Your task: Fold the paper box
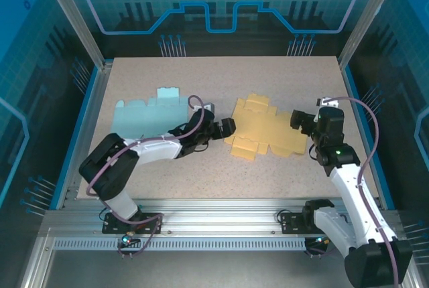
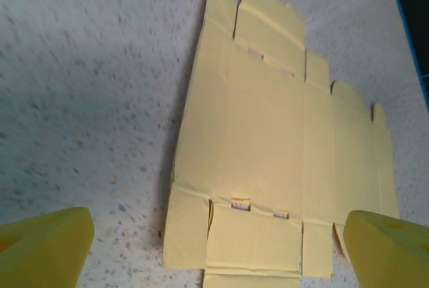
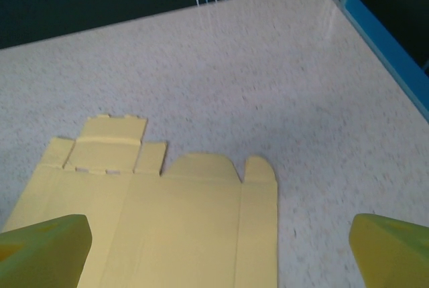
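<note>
You've 2 flat blanks on the table [image 1: 201, 174]: 1 yellow box [image 1: 265, 127], 1 blue box [image 1: 144, 115]. Yellow box lies unfolded, creased, flaps out, between L gripper [image 1: 226, 127] and R gripper [image 1: 299, 120], just ahead of both jaw pairs. Both are spread wide, pinching nothing. Blue box sits behind L jaws.
</note>
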